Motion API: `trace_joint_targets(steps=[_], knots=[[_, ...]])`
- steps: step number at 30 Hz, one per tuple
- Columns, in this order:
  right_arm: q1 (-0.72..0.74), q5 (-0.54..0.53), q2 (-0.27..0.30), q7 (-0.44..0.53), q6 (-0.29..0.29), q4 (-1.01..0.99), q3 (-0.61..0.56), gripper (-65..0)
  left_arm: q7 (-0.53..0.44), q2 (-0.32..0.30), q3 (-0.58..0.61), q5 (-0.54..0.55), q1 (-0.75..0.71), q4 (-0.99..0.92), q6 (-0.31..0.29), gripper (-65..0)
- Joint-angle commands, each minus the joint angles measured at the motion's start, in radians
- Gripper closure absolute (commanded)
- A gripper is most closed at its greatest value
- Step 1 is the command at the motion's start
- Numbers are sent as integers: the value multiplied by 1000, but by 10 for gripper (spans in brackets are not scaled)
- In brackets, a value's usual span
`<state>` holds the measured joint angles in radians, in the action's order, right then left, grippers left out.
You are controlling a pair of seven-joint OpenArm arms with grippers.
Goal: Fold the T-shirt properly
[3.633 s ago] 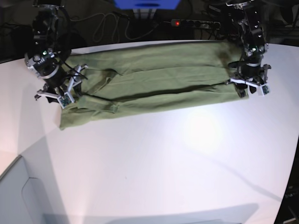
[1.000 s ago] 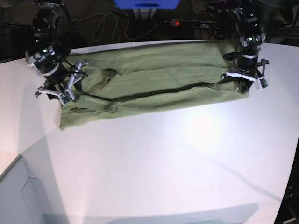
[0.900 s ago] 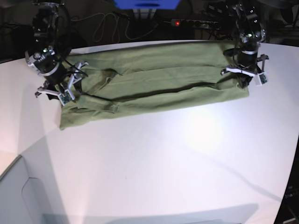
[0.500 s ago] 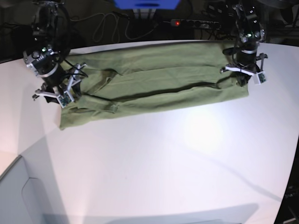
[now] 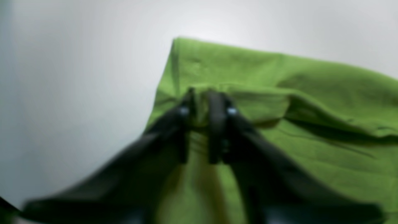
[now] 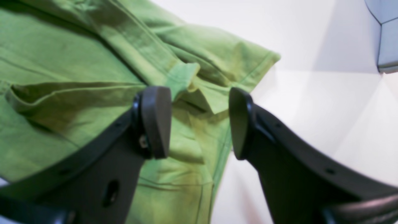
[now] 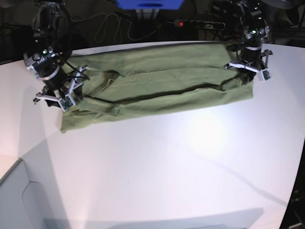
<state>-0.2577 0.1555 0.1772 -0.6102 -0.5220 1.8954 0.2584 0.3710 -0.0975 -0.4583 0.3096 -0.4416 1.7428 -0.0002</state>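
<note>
The white table [image 7: 157, 171] takes up most of the base view, its near half bare and brightly lit. Along its far edge lies the T-shirt [image 7: 157, 88], a long green band of folded cloth running from near the far left corner almost to the far right corner, with a dark crease down its length and a loose corner of fabric sticking out toward the left edge.

The right gripper [image 6: 199, 124] stands over the left end of the shirt. Its jaws are spread wide, one dark pad on either side of a hemmed flap, and neither pad presses on the cloth. The wrinkled layers and a folded hem lie below and between the pads, with white table showing past the shirt's edge.

The left gripper [image 5: 203, 105] is at the shirt's right end, near the far right corner of the table. In its wrist view the two fingers stand close together with a small ridge of green fabric between their tips; the picture is blurred, so it appears to be pinching that fold, though a slight gap cannot be ruled out.

Behind the table's far edge a power strip [image 7: 199, 23] with a red light lies among dark cables.
</note>
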Motion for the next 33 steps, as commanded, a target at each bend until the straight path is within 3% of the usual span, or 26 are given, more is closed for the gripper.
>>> trace_joint_targets(steps=[1, 5, 9, 15, 25, 33], knots=[[18, -10, 8, 19, -2, 22, 5, -283, -23, -9, -3, 3, -3, 23, 1, -186], [30, -12, 8, 17, -2, 29, 5, -283, -27, -9, -41, 3, -1, 32, 1, -266], [57, -12, 11, 8, -2, 25, 5, -284, -22, -9, -98, 3, 11, 36, 1, -266], [113, -12, 8, -103, -2, 20, 3, -284, -19, -9, -139, 3, 48, 30, 1, -267], [229, -14, 6, -107, -3, -141, -5, -281, -19, -9, -144, 1, 48, 30, 1, -268], [185, -14, -8, -98, -3, -150, -60, -283, -19, -11, -139, 1, 40, 30, -2, -269]])
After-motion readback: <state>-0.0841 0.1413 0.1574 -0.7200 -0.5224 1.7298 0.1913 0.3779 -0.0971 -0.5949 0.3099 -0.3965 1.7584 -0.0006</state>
